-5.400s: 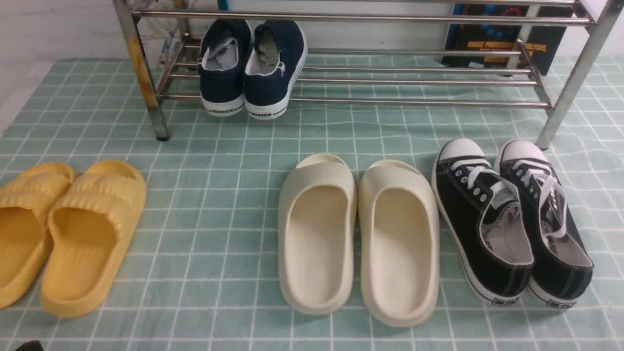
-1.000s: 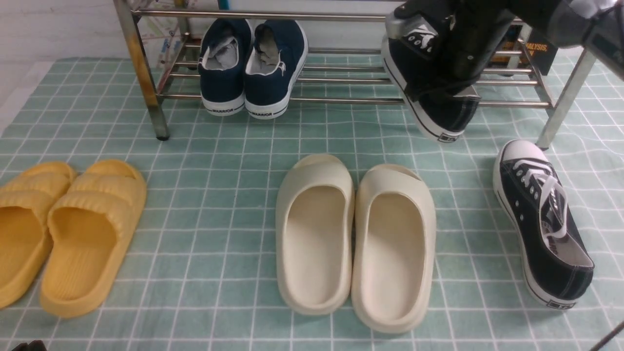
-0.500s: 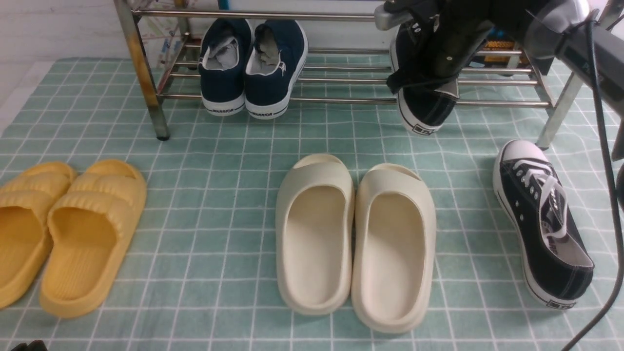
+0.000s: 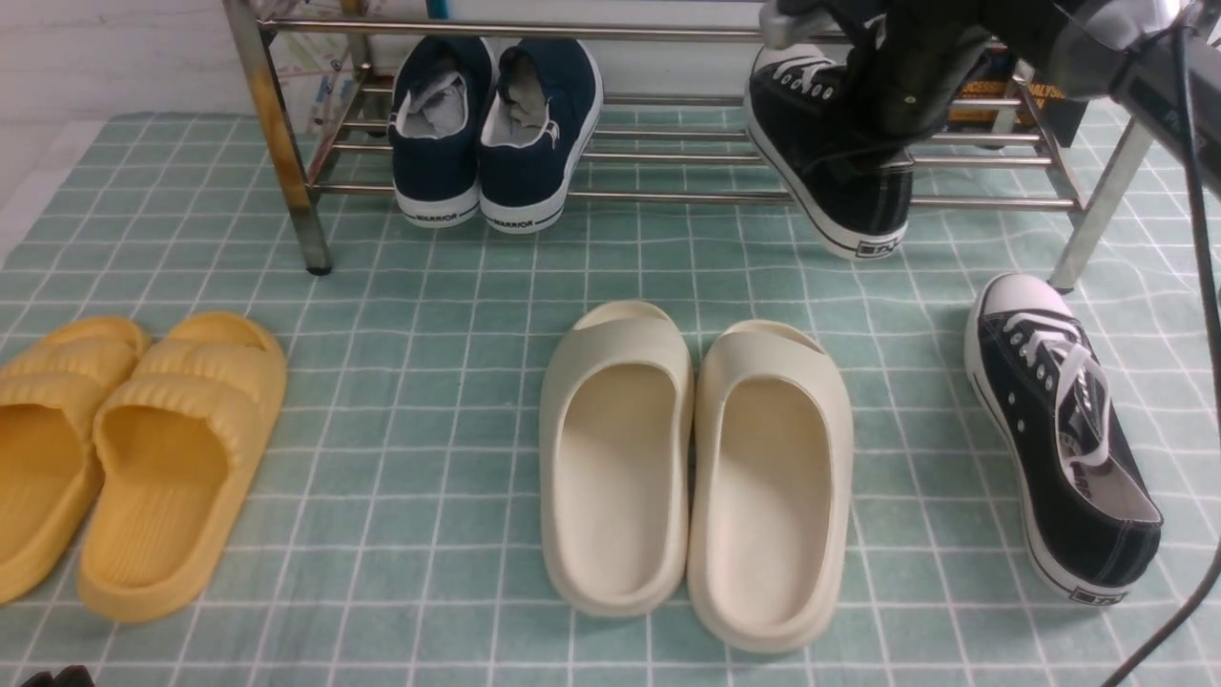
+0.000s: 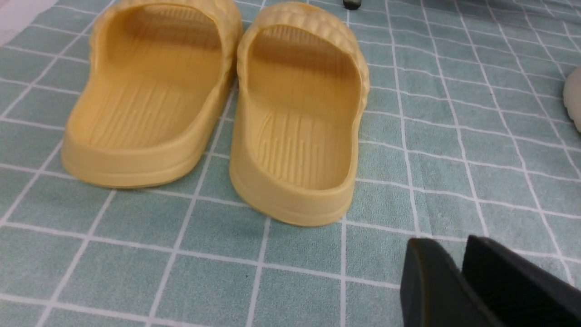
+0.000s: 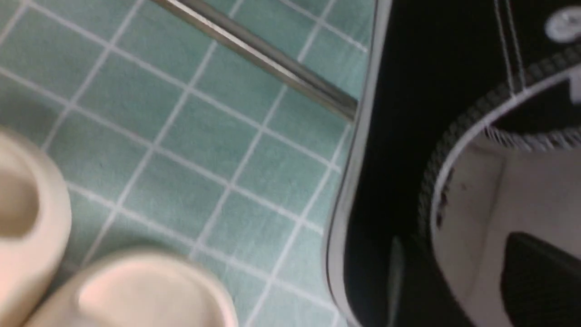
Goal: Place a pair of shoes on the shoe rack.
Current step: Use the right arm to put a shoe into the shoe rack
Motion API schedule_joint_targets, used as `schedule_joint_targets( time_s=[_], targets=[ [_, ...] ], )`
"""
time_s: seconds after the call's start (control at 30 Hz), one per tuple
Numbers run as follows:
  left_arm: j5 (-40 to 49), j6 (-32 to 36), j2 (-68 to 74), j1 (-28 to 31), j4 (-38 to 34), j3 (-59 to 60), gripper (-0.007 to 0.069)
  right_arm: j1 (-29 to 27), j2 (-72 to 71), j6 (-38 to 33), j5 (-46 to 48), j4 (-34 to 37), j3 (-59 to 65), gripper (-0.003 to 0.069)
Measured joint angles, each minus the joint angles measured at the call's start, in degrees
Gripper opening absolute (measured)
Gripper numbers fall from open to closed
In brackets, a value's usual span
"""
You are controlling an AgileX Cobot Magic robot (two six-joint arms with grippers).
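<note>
Partly between right gripper [image 6: 467, 263] fingers [image 6: 535, 277], black sneaker [image 6: 395, 136]

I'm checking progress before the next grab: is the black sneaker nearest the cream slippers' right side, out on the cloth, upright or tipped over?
Upright: the sneaker shows its opening upward, white sole down on the cloth.

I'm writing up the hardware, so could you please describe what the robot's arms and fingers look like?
The right arm is dark, nearly black towards the blurred gripper, with a shiny pale grey rounded section, then a dark grey link bearing faint, unreadable lettering. A thin black cable hangs beside it. The left gripper shows dark, matte fingers; its arm is barely visible.
</note>
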Motion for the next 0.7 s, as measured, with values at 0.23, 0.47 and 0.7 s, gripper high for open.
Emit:
schedule_joint_targets(
  time_s=[0.23,0.47,0.7],
  targets=[
    [0.0,0.0,0.0,0.0,0.0,0.0,0.0134,0.0,-6.3,0.1,3.3,-0.1,2.5,0.0402],
    [0.0,0.0,0.0,0.0,0.0,0.0,0.0134,0.0,-7.3,0.1,3.4,-0.1,13.9,0.0332],
    [0.0,0.0,0.0,0.0,0.0,0.0,0.0134,0.0,-7.1,0.1,-3.1,-0.1,21.5,0.0158]
  ],
)
